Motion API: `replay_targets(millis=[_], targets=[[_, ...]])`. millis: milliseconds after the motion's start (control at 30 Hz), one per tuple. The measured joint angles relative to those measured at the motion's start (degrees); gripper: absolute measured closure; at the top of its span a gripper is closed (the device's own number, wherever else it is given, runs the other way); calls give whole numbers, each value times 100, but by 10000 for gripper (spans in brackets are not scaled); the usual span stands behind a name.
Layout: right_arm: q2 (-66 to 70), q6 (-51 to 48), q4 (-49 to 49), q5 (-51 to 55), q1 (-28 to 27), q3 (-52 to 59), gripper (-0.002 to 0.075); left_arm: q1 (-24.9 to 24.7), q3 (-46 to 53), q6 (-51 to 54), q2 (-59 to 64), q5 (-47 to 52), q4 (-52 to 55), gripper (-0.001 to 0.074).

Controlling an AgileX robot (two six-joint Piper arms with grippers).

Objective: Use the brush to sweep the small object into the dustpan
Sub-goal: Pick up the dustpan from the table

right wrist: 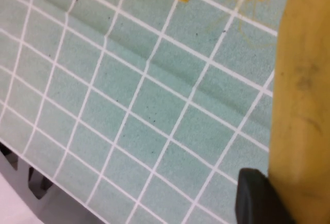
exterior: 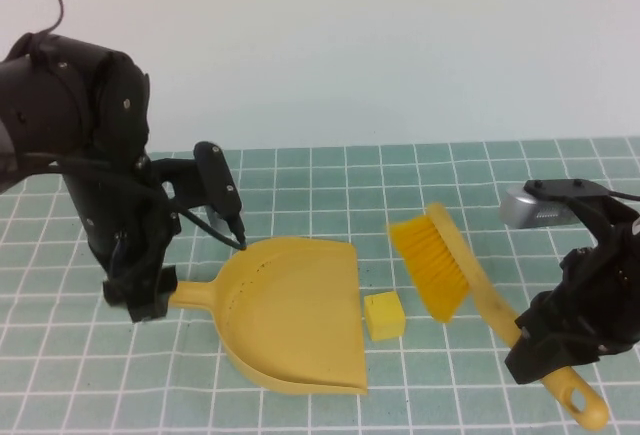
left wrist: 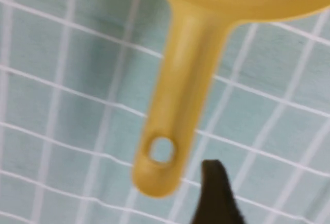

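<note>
One cube (exterior: 384, 315) lies on the tiled surface (exterior: 300, 175) just outside the open mouth of the one dustpan (exterior: 290, 315), placed for a short sweep inward. One brush (exterior: 470, 285) is held beyond the cube, bristles toward it; the right gripper (exterior: 548, 347) grasps its handle. The left gripper (exterior: 142, 290) is at the dustpan handle; its fingers are open, but how far, and whether they are moving, cannot be determined.
</note>
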Motion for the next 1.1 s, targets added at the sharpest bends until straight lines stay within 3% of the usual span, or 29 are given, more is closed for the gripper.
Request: replay_targets(millis=[100, 233, 400, 533, 833, 900, 1100], targets=[[10, 159, -11, 11, 0, 0, 552, 0, -1, 34, 13, -461, 182, 346], [32, 215, -59, 11, 0, 0, 552, 162, -1, 151, 191, -1232, 223, 362], [32, 228, -215, 22, 0, 0, 552, 438, -1, -617, 511, -1215, -52, 363], [32, 228, -239, 9, 0, 0, 552, 473, -1, -515, 574, -1171, -51, 359], [32, 825, -1047, 81, 0, 0, 552, 473, -1, 402, 584, -1280, -249, 141], [32, 1096, -1328, 108, 0, 0, 552, 473, 33, 1067, 584, -1170, -262, 125], [32, 1311, -1510, 115, 0, 0, 552, 473, 48, 1754, 597, -1092, -671, 115]])
